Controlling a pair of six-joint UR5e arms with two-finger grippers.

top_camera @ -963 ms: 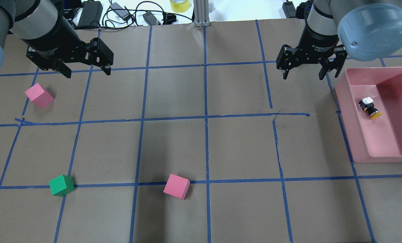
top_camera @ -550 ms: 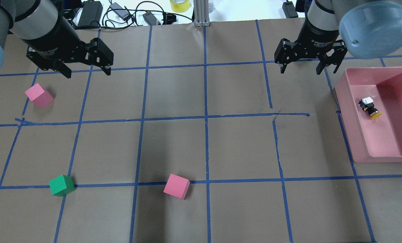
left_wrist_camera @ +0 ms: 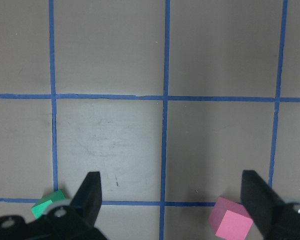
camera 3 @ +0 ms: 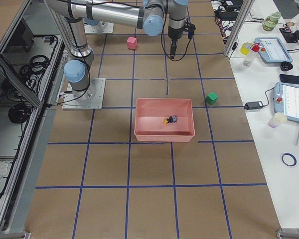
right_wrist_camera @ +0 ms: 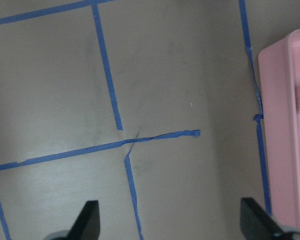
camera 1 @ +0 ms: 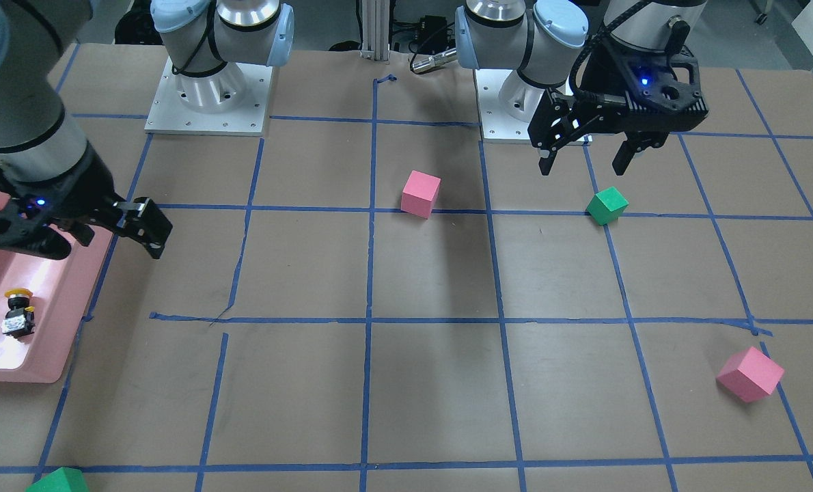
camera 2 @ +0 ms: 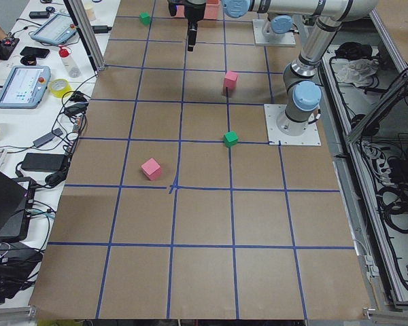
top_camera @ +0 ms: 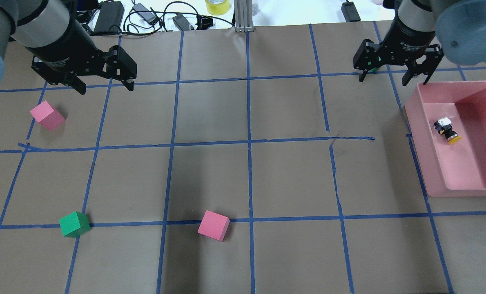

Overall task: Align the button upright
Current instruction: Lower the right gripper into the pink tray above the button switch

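Observation:
The button [top_camera: 447,131] lies on its side inside the pink bin [top_camera: 415,122], yellow cap toward the robot. It also shows in the front view [camera 1: 18,313] and the right side view [camera 3: 170,120]. My right gripper [top_camera: 384,79] is open and empty, hovering above the table just left of the bin. In the front view it [camera 1: 102,239] hangs beside the bin [camera 1: 58,307]. My left gripper [top_camera: 106,87] is open and empty, high over the far left of the table, near a pink cube [top_camera: 47,115].
A green cube [top_camera: 74,224] and a second pink cube [top_camera: 213,225] sit near the robot's side. Another green cube [camera 3: 212,98] lies beyond the bin. Cables and a tape roll [top_camera: 217,6] lie past the far edge.
My right gripper has moved to the right and farther from the robot, closer to the bin's far corner, still open. The left arm and the button have not moved.

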